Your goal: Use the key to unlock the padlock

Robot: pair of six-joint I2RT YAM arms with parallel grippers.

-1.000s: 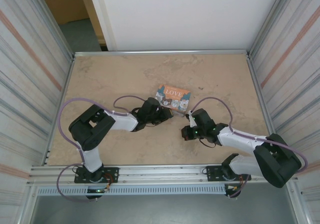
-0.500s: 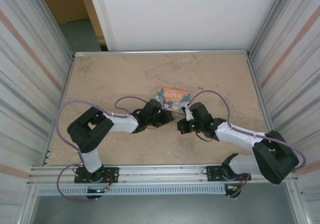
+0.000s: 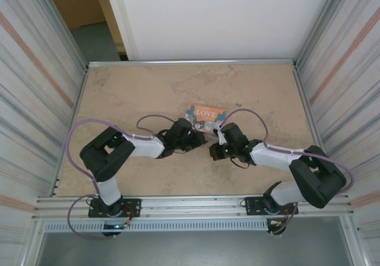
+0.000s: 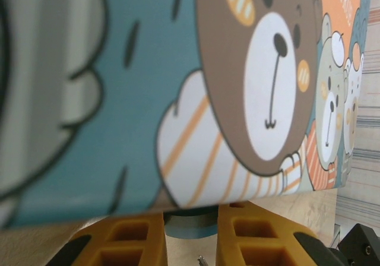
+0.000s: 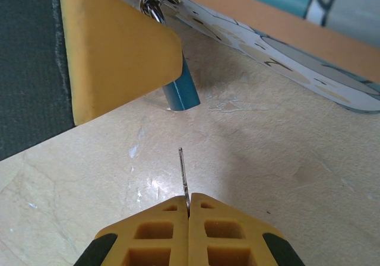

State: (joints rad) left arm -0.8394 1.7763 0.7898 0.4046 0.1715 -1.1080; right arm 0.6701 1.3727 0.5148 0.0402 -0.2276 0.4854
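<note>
The right end effector (image 5: 189, 211), clamped on the one key (image 5: 183, 174), points it at the one padlock (image 5: 181, 92) just ahead, not touching. The left end effector (image 4: 191, 233) grips that padlock.

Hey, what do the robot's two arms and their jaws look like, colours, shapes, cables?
Both the left arm and right arm have chunky black joint blocks and white links, each trailed by a looping purple cable. A small green light glows near the right wrist. The jaws are orange-yellow plastic blocks with rectangular recesses, black at their bases.
</note>
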